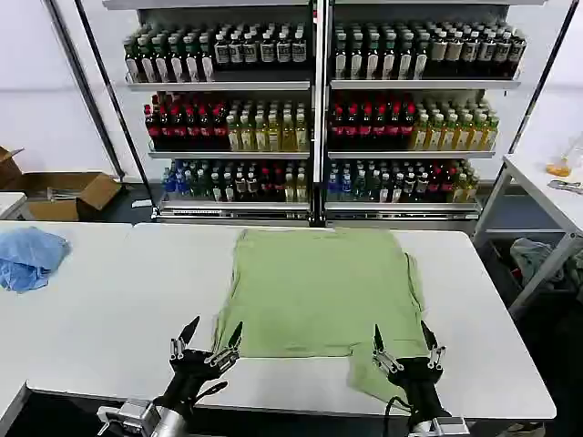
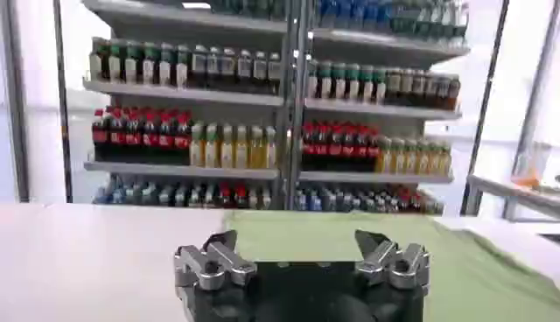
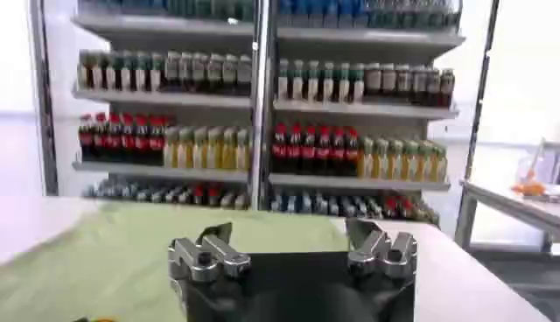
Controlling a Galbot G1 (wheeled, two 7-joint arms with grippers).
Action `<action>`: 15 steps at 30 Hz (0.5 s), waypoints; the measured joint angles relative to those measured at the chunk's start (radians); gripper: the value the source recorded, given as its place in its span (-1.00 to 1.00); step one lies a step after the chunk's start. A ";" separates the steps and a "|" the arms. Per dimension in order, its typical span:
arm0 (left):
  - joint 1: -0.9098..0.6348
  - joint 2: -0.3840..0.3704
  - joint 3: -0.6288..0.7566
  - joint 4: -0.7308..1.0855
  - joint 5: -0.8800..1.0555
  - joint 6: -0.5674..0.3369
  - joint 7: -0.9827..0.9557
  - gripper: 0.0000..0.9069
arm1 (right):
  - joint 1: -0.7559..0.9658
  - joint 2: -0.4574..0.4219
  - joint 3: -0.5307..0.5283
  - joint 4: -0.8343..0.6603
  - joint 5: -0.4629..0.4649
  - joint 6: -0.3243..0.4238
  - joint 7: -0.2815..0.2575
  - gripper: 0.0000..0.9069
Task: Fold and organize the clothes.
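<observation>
While both arms move at the near edge, the scene reads like this:
Shelf rack (image 1: 319, 109): stands behind the table, four rows of bottles with dark, red, yellow and blue contents; no label is readable.
Table (image 1: 109, 309): white, wide, in front of the rack.
Shirt (image 1: 314, 282): light green, spread flat on the middle of the table, one part hanging toward the near edge on the right.
Blue cloth (image 1: 27, 255): crumpled on the far left of the table, well apart from the shirt.
Left gripper (image 1: 207, 343): fingers spread apart, empty, at the shirt's near left corner.
Right gripper (image 1: 406, 346): fingers spread apart, empty, above the shirt's near right part.
</observation>
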 measured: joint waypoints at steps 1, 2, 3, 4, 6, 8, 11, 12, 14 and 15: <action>-0.005 0.004 0.002 0.007 0.000 0.012 -0.002 1.00 | 0.000 -0.001 0.004 -0.003 0.004 -0.015 0.000 1.00; -0.012 0.009 0.004 0.015 -0.001 0.025 -0.005 1.00 | 0.000 -0.002 0.007 -0.006 0.008 -0.030 0.000 1.00; -0.018 0.013 0.006 0.022 -0.001 0.036 -0.009 1.00 | 0.002 -0.002 0.011 -0.010 0.013 -0.044 0.001 1.00; -0.024 0.016 0.008 0.029 -0.003 0.048 -0.012 1.00 | 0.004 -0.003 0.015 -0.014 0.018 -0.057 0.001 1.00; -0.037 0.021 0.013 0.047 -0.008 0.071 -0.019 1.00 | 0.006 -0.004 0.022 -0.021 0.027 -0.081 0.000 1.00; -0.052 0.028 0.019 0.065 -0.015 0.092 -0.026 1.00 | 0.008 -0.006 0.026 -0.026 0.035 -0.100 0.000 1.00; -0.077 0.033 0.030 0.093 -0.020 0.118 -0.037 1.00 | 0.008 -0.009 0.031 -0.037 0.046 -0.128 -0.003 1.00; -0.084 0.034 0.033 0.102 -0.022 0.126 -0.040 1.00 | 0.008 -0.009 0.031 -0.041 0.050 -0.138 -0.003 1.00; -0.097 0.034 0.041 0.122 -0.024 0.141 -0.048 1.00 | 0.005 -0.008 0.030 -0.045 0.056 -0.153 -0.004 1.00; -0.104 0.035 0.044 0.131 -0.024 0.147 -0.051 1.00 | 0.004 -0.008 0.030 -0.045 0.058 -0.161 -0.004 1.00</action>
